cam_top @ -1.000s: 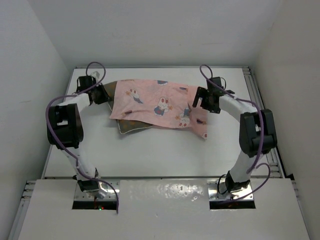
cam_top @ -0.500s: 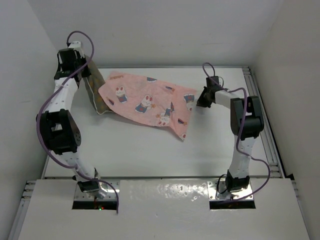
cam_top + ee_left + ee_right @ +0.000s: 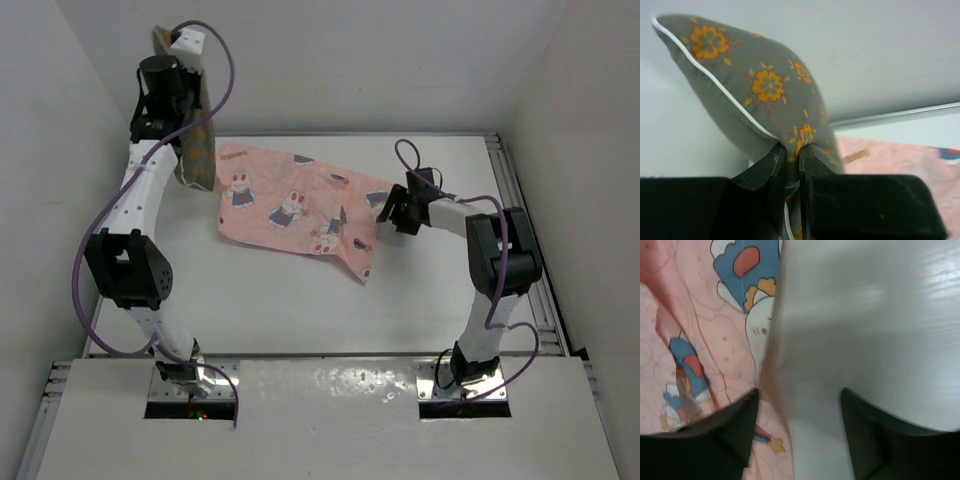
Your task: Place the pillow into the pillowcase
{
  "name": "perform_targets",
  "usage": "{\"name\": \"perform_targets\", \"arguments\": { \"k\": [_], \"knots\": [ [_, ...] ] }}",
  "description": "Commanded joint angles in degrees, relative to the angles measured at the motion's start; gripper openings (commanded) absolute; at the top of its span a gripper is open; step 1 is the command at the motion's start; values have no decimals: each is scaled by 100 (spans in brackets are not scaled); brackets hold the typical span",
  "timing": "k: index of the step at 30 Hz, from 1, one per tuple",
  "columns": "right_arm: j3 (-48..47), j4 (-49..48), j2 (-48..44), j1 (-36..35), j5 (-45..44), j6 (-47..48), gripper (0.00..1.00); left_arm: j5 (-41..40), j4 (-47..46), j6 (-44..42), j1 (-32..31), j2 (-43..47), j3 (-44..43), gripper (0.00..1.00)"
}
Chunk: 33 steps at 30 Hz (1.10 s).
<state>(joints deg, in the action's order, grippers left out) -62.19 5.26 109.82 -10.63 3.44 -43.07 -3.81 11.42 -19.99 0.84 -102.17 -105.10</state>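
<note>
- Top view: I see the pillow [image 3: 198,150] hanging high at back left, with the pillowcase [image 3: 290,205] spread on the table [image 3: 300,300].
- Left wrist: my left gripper [image 3: 792,160] is pinched tight on the pillow's seam.
- Right wrist: my right gripper [image 3: 797,430] stands parted at the pillowcase's edge, gripping nothing.

Plain white walls [image 3: 330,60] on three sides of a white table [image 3: 300,310], metal rails [image 3: 525,230] along its edges.

White table [image 3: 300,300], smooth, faintly glossy; metal rail [image 3: 500,160] ran along right edge. 1 item lay directly on it: pink pillowcase [image 3: 290,205], bunny print with blue patches, spread rumpled across far half, from left of centre toward right. 1 corner pointed toward near side. Right wrist view: pillowcase [image 3: 700,330] edge lay flat on bare table [image 3: 880,315].
</note>
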Motion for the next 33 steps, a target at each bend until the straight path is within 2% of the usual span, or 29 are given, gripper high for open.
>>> {"name": "perform_targets", "arguments": {
  "k": [1,3,4,5,10,12,15,16,20,22,24,27,28,31,33],
  "knots": [
    [67,151,-836,0,-63,518,71,1028,-1275,-577,-944,637,-503,0],
    [85,142,-1163,26,-80,789,83,1608,-933,-533,-1452,637,-547,0],
    [76,151,-1504,52,-63,870,94,1777,-740,-498,-1603,585,-590,0],
    [102,160,-1690,96,-46,1071,99,1927,-625,-454,-1900,558,-704,0],
    [409,221,-3103,359,-264,1319,99,2903,-289,249,-2562,84,-1353,0],
    [462,379,-3439,465,-764,1240,99,3148,-377,625,-2808,-170,-1530,0],
    [296,1203,-3888,711,-1634,959,99,3203,-605,1233,-3002,-469,-1540,0],
    [174,1676,-3950,755,-1854,897,99,3168,-693,1408,-3046,-531,-1340,0],
    [50,2567,-4276,922,-2602,449,99,3124,-1491,1919,-3318,-751,-583,0],
    [15,3013,-4355,958,-2980,161,99,3001,-1730,1902,-3519,-944,-259,0],
    [-21,3288,-4504,984,-3295,-25,99,2983,-2352,1779,-3652,-1102,14,0],
    [189,3018,-4889,976,-3001,140,99,3001,-3170,1691,-3933,-1270,524,0],
    [216,2686,-4978,975,-2859,472,99,3009,-3294,1656,-4073,-1296,569,0],
    [103,2331,-5076,940,-2489,1028,99,3447,-3602,1630,-4206,-1428,447,0],
    [-125,2365,-4962,932,-2436,1238,99,3458,-3603,1481,-4259,-1472,298,0]
  ]
}}
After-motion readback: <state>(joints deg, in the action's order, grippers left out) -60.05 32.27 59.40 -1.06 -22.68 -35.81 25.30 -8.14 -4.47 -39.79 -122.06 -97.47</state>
